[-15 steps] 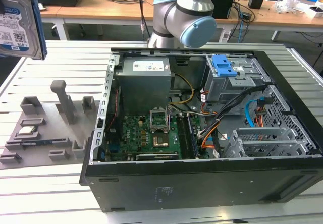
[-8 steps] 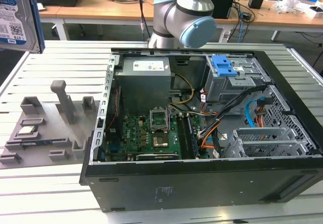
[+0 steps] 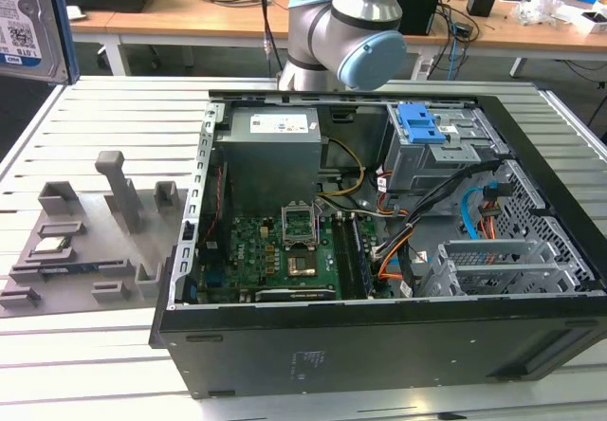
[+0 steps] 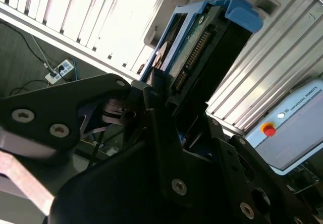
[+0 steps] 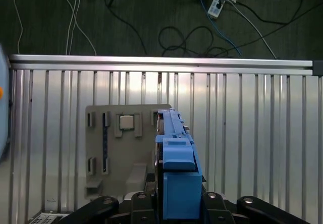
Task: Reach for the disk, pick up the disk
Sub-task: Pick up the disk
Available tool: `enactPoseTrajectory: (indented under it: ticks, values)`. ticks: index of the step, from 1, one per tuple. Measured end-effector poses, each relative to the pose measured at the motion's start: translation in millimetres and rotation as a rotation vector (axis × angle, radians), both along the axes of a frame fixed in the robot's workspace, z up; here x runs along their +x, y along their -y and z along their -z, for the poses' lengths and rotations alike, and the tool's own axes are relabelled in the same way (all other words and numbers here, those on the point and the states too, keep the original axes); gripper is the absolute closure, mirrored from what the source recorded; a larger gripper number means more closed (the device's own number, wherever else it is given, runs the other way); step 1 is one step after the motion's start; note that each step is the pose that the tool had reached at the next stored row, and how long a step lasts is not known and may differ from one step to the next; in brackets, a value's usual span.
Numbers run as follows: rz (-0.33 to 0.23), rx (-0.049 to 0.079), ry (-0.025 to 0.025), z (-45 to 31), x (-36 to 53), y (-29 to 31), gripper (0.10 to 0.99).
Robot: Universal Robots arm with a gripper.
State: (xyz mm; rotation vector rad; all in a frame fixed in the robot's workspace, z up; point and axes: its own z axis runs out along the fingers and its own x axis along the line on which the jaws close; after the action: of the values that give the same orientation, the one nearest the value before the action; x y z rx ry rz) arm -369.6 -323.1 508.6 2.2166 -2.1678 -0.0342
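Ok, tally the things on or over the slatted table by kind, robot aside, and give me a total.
disk: 1, clamped in the gripper
processor chip: 1, on the fixture plate
memory module: 1, on the fixture plate
grey fixture plate: 1
open computer case: 1
Total: 5
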Motion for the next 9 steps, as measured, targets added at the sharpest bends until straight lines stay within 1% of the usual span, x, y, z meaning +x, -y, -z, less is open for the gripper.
enactPoseTrajectory:
  ticks: [3, 4, 8, 9]
  values:
    - [0.000, 0.000, -0.0003, -8.0, 0.1, -0.3, 0.725]
    - [0.000, 0.000, -0.0002, -11.8, 0.1, -0.5, 0.725]
    - [0.000, 0.000, -0.0005, -20.0, 0.1, -0.8, 0.725]
    - [0.000, 0.000, -0.0004, -24.5, 0.2, -1.0, 0.725]
